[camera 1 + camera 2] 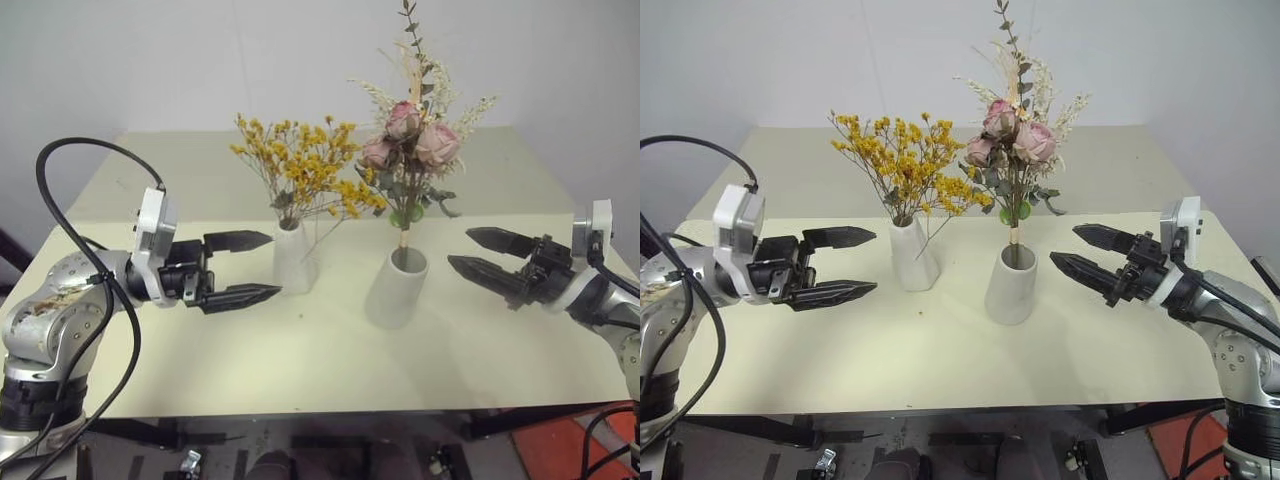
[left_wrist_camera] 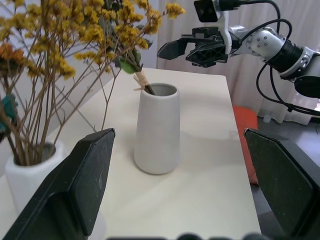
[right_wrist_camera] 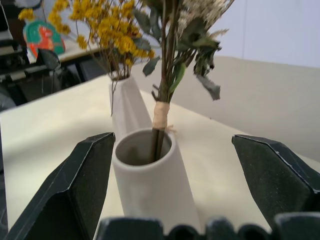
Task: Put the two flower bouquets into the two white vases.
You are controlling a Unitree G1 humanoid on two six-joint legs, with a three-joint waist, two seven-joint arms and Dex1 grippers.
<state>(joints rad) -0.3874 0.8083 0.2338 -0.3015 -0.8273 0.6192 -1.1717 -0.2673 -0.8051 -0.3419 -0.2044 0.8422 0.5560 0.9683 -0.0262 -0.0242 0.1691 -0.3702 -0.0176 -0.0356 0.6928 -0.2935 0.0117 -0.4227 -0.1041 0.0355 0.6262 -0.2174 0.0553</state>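
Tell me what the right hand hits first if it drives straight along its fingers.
Most likely the wider white vase holding the pink rose bunch: it sits centred between the right hand's open fingers. The slim vase stands behind.

Head cameras look down over the table [image 1: 330,360]; wrist cameras face inward, sharing both vases

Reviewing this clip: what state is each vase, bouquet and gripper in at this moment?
Slim vase: upright, holds yellow flowers.
Wide vase: upright, holds rose bunch.
Left gripper: open, empty, beside slim vase.
Right gripper: open, empty, beside wide vase.
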